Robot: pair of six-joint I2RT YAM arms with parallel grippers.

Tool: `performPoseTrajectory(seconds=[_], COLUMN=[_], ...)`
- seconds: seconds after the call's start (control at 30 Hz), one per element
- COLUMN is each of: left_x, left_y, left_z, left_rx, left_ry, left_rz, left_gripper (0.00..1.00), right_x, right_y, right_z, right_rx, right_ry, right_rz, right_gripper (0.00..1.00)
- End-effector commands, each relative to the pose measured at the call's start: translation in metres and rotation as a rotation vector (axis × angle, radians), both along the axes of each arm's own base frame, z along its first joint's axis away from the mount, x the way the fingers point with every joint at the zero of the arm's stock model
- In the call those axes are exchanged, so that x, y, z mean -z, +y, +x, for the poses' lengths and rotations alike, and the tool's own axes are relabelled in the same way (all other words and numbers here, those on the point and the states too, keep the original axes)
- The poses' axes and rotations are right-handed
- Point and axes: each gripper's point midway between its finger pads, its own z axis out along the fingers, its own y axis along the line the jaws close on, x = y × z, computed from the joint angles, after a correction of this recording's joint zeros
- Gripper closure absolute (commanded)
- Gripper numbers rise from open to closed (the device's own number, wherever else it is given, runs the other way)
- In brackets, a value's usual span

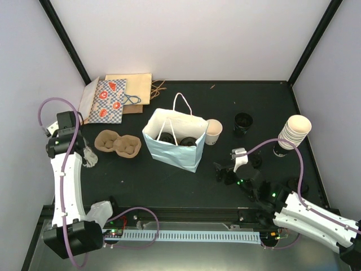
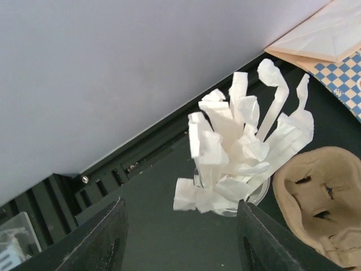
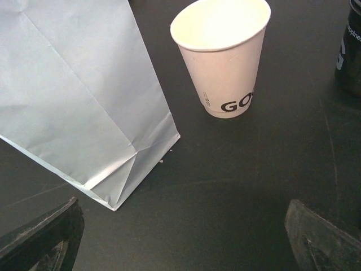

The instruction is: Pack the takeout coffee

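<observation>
Cream paper cup, beyond right fingers, untouched

Left pincer and right pincer, both parted.
Left tilts downward, fingers set apart; right sits low, jaws at their widest, its arm stretched behind it.

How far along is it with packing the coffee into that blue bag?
Done: two black lids show inside the light blue bag, so two cups look packed. In hand: nothing; the left gripper hovers open by a glass of white paper-wrapped sticks, the right gripper is open facing an unlidded cup beside the bag. Left: probably lidding and packing that cup.
</observation>
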Motion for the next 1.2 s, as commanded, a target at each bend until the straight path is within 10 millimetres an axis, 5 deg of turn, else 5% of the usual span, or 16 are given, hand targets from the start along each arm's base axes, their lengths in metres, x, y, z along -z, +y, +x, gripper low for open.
performPoseTrajectory(seconds=[0.0, 0.3, 0.7, 0.87, 1.17], left_x=[-0.020, -0.022, -0.016, -0.014, -0.026], left_y=[0.008, 0.004, 0.002, -0.001, -0.015], left_z=[0.015, 0.029, 0.039, 0.041, 0.036], left_rx=[0.038, 0.075, 0.096, 0.109, 0.126], left_ry=[-0.017, -0.029, -0.022, -0.018, -0.077], left_rz=[0.064, 0.037, 0.009, -0.003, -0.032], left_gripper=[0.48, 0.66, 0.71, 0.91, 0.98], right_x=[-0.011, -0.010, -0.009, -0.008, -0.007], right_y=[0.004, 0.005, 0.007, 0.008, 0.009], right_z=[0.004, 0.004, 0.004, 0.004, 0.004], right_rx=[-0.001, 0.000, -0.010, -0.011, -0.017], right_ry=[-0.024, -0.020, -0.015, -0.013, -0.009], right_rz=[0.028, 0.026, 0.022, 0.019, 0.014], right_gripper=[0.00, 0.00, 0.00, 0.00, 0.00])
